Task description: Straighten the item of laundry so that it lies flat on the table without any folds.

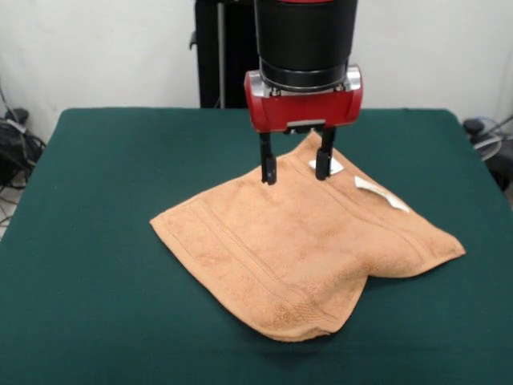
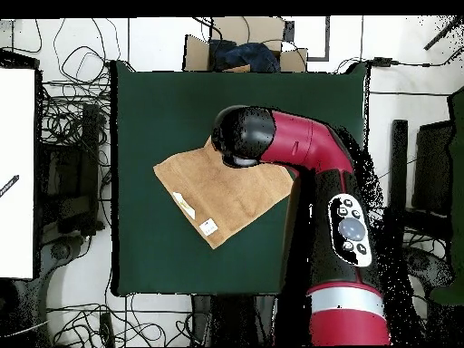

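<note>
The item of laundry [image 1: 304,249] is a peach-orange towel lying mid-table, slightly right of centre, on the green table [image 1: 96,241]. It looks mostly spread, with a fold or notch at its near right edge and a far corner that peaks up by the gripper. Two white tags [image 1: 381,192] sit on its far right edge. My gripper [image 1: 296,168] hangs open over the towel's far part, fingertips well above the cloth. In the overhead view the arm's head [image 2: 243,136] hides the gripper and covers part of the towel [image 2: 217,190].
Bare green table [image 2: 145,109] surrounds the towel on all sides. Cables [image 2: 72,109] and a cardboard box [image 2: 240,41] lie off the table edges, and a white surface [image 2: 16,172] stands at the left of the overhead view.
</note>
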{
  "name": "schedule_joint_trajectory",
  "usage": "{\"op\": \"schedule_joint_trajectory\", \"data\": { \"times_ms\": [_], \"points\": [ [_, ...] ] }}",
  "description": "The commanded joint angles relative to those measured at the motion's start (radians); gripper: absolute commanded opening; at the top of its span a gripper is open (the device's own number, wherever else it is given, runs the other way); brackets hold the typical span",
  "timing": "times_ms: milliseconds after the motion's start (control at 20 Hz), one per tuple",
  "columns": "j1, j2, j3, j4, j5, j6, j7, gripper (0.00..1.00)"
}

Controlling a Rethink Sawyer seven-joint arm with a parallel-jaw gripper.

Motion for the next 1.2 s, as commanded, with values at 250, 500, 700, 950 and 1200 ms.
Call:
{"op": "schedule_joint_trajectory", "data": {
  "times_ms": [250,500,700,950,1200],
  "points": [
    [0.012,-0.022,-0.027,0.165,-0.006,-0.085,0.198,1.00],
    [0.013,-0.001,-0.029,0.156,-0.013,-0.105,0.195,1.00],
    [0.014,0.034,-0.033,0.159,-0.021,-0.152,0.199,1.00],
    [0.016,0.048,-0.039,0.154,-0.030,-0.162,0.183,1.00],
    [0.006,0.088,-0.031,0.158,-0.032,-0.219,0.181,1.00]
  ]
}}
